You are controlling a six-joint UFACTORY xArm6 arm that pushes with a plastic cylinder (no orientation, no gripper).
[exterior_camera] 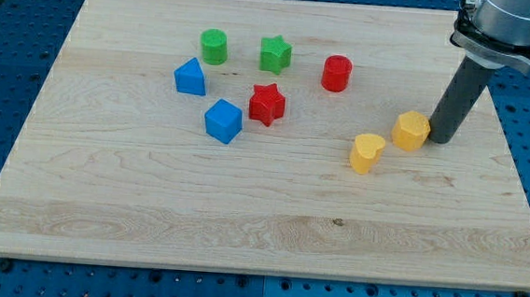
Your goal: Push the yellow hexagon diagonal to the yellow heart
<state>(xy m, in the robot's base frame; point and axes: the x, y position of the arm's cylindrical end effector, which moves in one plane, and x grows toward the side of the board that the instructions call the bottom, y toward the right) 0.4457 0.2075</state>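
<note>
The yellow hexagon (pixel 411 130) lies on the wooden board at the view's right. The yellow heart (pixel 367 153) lies just below and to the left of it, with a small gap between them. My tip (pixel 440 138) stands right against the hexagon's right side, touching it or nearly so. The dark rod rises from there to the arm at the view's top right.
A green cylinder (pixel 213 47), green star (pixel 274 54) and red cylinder (pixel 336 74) stand in a row at upper middle. A blue triangle block (pixel 190 77), blue cube (pixel 223 120) and red star (pixel 267 104) lie below them. The board's right edge (pixel 512 156) is close.
</note>
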